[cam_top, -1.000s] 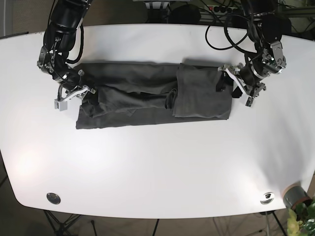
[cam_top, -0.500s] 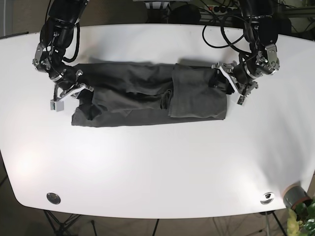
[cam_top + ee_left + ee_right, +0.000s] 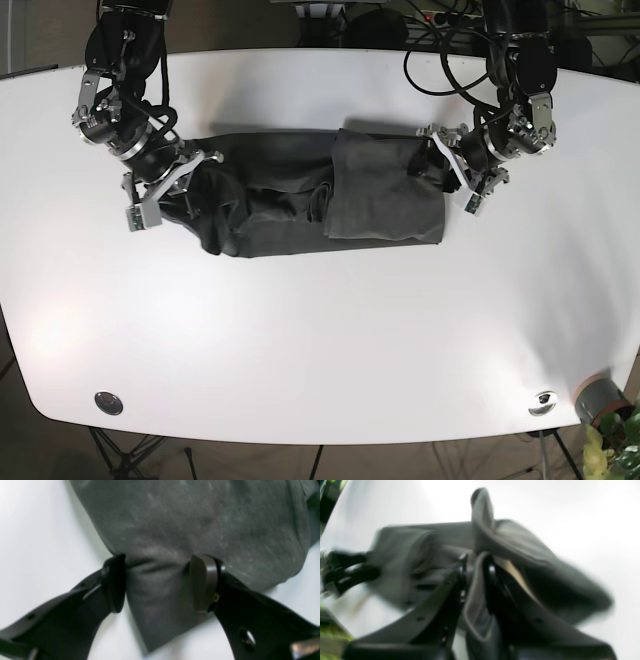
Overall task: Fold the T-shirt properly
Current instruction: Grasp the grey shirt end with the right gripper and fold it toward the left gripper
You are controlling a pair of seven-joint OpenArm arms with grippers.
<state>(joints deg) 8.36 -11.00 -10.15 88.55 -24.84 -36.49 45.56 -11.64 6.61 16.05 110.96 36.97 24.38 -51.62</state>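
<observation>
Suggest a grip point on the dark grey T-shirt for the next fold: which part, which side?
Take the dark grey T-shirt at its bunched end under the right gripper, coming from outboard. That end lies crumpled, while the end by the left gripper is already folded flat, so my guess is it needs folding next.

Both arms are black with silver metal joints and looping black cables; the left hand point(image 3: 160, 582) has black fingers point(image 3: 113, 582) with holes.

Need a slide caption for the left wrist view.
Left tool pinching a bunched edge of the grey T-shirt above the white table.
</observation>
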